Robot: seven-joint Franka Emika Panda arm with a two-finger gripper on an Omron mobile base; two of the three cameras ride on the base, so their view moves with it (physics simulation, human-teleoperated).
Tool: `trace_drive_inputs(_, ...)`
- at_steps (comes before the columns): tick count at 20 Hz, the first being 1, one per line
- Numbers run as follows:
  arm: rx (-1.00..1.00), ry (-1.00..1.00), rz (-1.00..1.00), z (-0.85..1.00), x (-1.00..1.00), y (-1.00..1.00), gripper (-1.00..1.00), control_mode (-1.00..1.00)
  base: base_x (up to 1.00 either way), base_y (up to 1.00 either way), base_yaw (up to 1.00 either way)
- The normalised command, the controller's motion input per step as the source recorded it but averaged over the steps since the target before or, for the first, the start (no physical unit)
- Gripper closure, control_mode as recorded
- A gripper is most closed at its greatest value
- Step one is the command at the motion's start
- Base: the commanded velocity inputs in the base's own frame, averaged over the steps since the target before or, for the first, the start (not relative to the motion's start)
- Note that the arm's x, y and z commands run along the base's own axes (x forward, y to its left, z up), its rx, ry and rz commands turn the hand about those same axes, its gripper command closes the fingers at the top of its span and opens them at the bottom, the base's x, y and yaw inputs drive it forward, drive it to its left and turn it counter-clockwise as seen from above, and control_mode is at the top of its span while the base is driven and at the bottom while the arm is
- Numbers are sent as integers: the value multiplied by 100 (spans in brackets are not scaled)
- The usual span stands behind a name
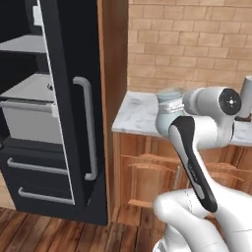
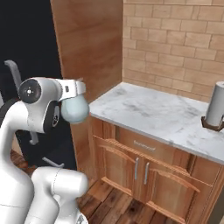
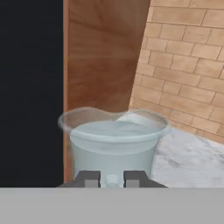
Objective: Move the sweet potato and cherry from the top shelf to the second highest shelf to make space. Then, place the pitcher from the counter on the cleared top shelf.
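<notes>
Over on the left base view, the pitcher (image 1: 168, 106) is mostly in view left of the white arm, its pale rim and much of its body showing above the edge of the marbled surface (image 1: 135, 114), and the hand itself shows white across the pitcher's middle. To the left the fridge stands open, its dark door (image 1: 74, 113) swung out with a grey handle; inside, the top shelf (image 1: 24, 44) is cut off by the door and the frame edge, and the second highest shelf (image 1: 29, 88) shows below it with a tiny dark speck near its right end, too small to name. Switching to the right base view, the pitcher's round blue-green body (image 2: 74, 109) hangs off the end of the arm, clear of the surface (image 2: 166, 116) and just left of its corner, in front of the wooden panel; the neck and rim are buried under the white wrist, so the fingers can't be made out here. A tall grey cylinder (image 2: 216, 107) stands on a brown holder at the far right, clipped by the frame. Now the hand view: the hand (image 3: 111, 178) has its two dark tips close together, clamped on the pitcher's handle, the flared glassy rim (image 3: 113, 124) wide open above them, and what is in it is hard to make out through the glass.
</notes>
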Motion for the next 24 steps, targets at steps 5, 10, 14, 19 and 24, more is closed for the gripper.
trace_drive_inputs(5, 0, 0, 0, 0, 0, 0, 100, 100, -38, 97, 27)
trace_drive_inputs(10, 0, 0, 0, 0, 0, 0, 100, 100, 1, 100, 20)
trace_drive_inputs(14, 0, 0, 0, 0, 0, 0, 100, 100, 22, 100, 7)
trace_drive_inputs(19, 0, 0, 0, 0, 0, 0, 100, 100, 45, 100, -1)
trace_drive_inputs(24, 0, 0, 0, 0, 0, 0, 100, 100, 35, 62, -22)
